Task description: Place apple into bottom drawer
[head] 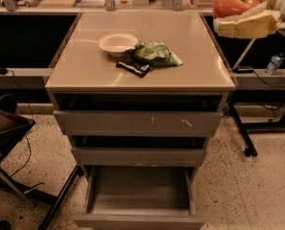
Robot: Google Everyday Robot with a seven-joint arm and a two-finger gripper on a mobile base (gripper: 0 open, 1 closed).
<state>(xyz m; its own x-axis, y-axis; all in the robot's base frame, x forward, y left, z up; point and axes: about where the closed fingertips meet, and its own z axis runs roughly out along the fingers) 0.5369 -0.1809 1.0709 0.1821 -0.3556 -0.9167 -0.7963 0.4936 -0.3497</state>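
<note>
The red apple [235,0] with a yellowish patch is held in my gripper [243,14] at the upper right, off the cabinet's right edge and well above the floor. A pale yellow finger [245,25] runs beneath the apple. The bottom drawer [139,218] is pulled out at the foot of the grey cabinet, its deep tray showing nothing inside. It lies far below and to the left of the gripper.
On the cabinet top [180,68] stand a white bowl [117,43], a green foil snack bag [155,53] and a dark wrapper [134,67]. The scratched top drawer [137,122] and middle drawer [138,155] are slightly open. A chair [5,128] is left; a small bottle [274,63] right.
</note>
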